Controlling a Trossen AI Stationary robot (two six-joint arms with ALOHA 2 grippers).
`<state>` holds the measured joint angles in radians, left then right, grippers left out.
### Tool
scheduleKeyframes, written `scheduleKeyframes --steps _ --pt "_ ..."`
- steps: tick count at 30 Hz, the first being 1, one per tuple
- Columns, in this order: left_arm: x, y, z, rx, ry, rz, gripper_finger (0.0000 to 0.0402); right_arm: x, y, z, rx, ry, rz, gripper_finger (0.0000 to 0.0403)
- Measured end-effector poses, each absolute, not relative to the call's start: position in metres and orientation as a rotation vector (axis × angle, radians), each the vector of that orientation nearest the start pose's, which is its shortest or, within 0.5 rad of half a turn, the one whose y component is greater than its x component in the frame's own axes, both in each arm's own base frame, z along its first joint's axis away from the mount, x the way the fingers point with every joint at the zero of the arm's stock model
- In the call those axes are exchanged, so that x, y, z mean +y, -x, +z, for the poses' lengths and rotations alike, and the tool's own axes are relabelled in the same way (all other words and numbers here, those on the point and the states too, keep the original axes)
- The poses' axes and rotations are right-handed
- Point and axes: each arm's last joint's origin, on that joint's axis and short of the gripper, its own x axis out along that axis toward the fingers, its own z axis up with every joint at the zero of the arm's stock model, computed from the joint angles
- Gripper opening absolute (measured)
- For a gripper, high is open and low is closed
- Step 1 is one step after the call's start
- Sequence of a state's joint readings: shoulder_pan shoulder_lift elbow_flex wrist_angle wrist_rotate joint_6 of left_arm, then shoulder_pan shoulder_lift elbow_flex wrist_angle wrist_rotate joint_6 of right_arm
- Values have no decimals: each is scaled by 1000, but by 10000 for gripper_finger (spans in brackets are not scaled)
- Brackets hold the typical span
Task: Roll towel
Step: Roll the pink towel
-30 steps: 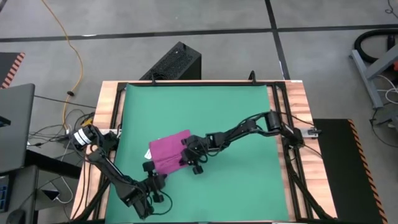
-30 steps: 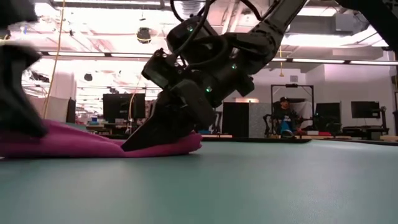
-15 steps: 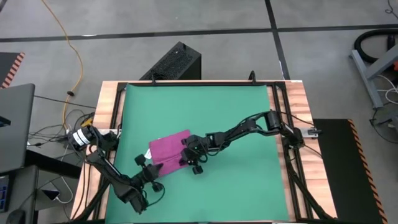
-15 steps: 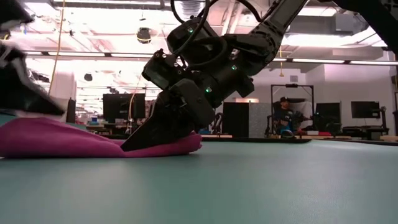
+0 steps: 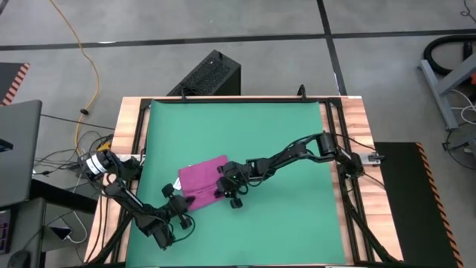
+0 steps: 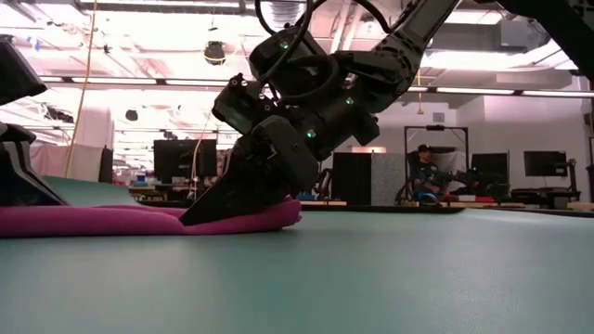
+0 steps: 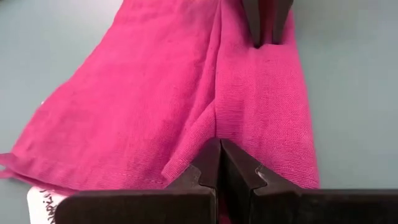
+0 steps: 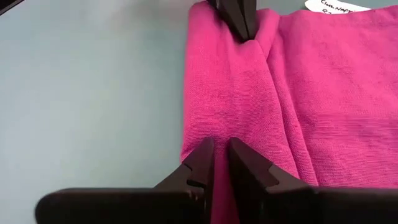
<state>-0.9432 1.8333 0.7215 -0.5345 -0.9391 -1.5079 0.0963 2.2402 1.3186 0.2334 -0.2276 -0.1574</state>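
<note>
Dark handwriting is seen on the white tag [image 8: 341, 5] at the towel [image 8: 298, 93] edge; only some of its letters can be made out.

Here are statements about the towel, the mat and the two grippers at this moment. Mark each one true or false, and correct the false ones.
1. The towel lies on the green mat. True.
2. The right gripper hangs high above the towel without touching it. False: its fingers are closed on a fold at the towel's edge.
3. The left gripper is shut and pinches the towel. True.
4. The towel is blue. False: it is magenta-pink.
5. A white tag shows at one edge of the towel. True.
</note>
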Motion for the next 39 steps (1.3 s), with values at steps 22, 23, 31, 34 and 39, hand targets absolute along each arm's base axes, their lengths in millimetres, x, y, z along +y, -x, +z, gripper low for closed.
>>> scheduleKeyframes --steps 22,23,31,34,39 --pt "-186 -157 79 746 -34 552 0 3 -447 154 578 401 199 45" --pt "-186 -157 79 747 -38 553 0 -4 -447 150 592 396 186 40" --pt "-184 -159 80 780 -108 535 0 -36 -439 129 763 273 106 9" --pt "-183 -166 83 820 -174 521 0 -36 -433 128 853 267 38 11" --pt "-176 -181 85 877 -261 505 0 -25 -427 125 947 238 -1 11"
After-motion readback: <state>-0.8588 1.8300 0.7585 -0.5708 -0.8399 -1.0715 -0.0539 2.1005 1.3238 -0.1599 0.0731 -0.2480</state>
